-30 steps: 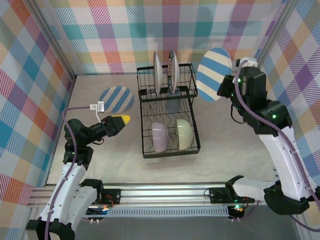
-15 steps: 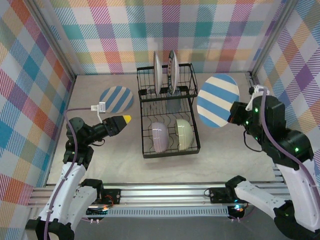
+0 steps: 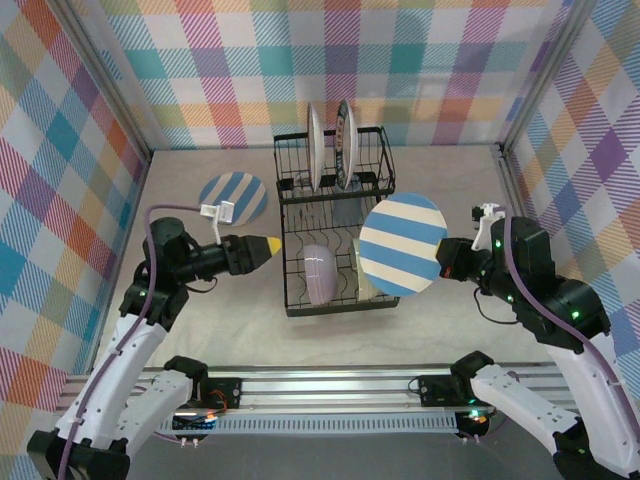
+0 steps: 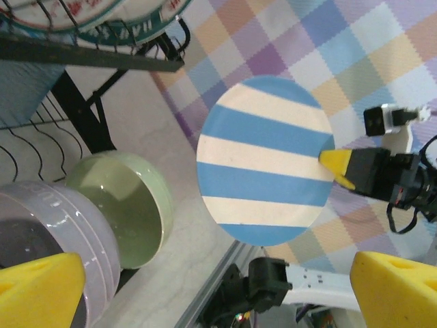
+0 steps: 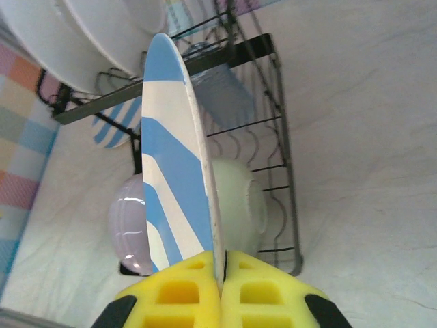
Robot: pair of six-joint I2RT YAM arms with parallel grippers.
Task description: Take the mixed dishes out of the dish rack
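The right gripper (image 5: 220, 263) is clamped on the rim of a blue-and-white striped plate (image 3: 402, 246), which is held on edge in the air by the dish rack's (image 3: 340, 309) right side. The left gripper (image 3: 262, 244) is spread wide, empty, left of the rack.

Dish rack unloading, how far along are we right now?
Done: one striped plate lies on the table left of the dish rack. In hand: the right gripper is shut on a second striped plate, held in the air. Left: two upright plates, a lavender bowl and a green bowl in the rack. The left gripper is open, empty.
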